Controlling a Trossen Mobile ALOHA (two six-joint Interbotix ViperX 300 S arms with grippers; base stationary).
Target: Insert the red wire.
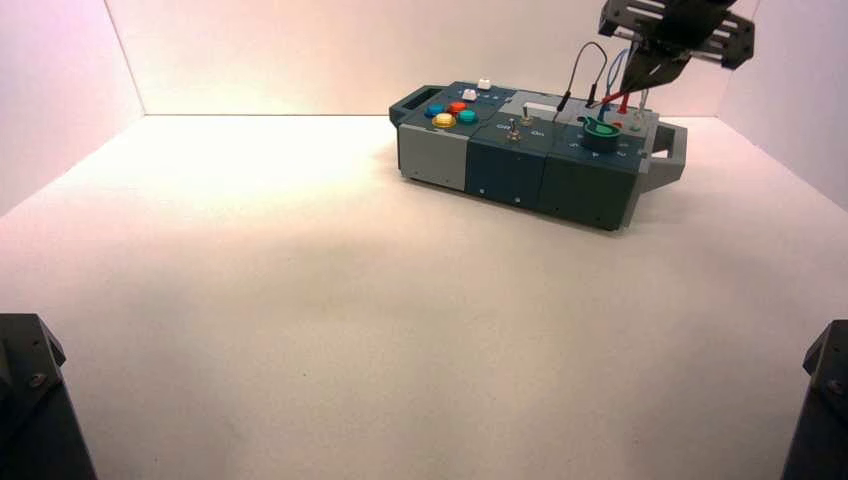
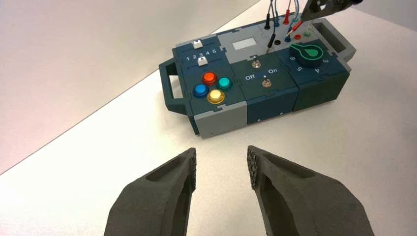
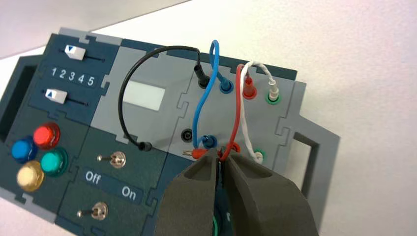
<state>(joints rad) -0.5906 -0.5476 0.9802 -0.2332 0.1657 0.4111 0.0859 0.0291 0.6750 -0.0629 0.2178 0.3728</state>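
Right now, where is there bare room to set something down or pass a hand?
Bare: the tabletop before the box, and left of it. Crowded: the box's right end, where the right pincer grips the red wire among blue, white and black leads.

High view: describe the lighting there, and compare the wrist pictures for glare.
High view: bright, washed-out patch on the table left of the box, dimmer toward the near edge. Left wrist view: pale glare on the table below the box, greyer at the right. Right wrist view: small highlights on the coloured buttons, the red one included.
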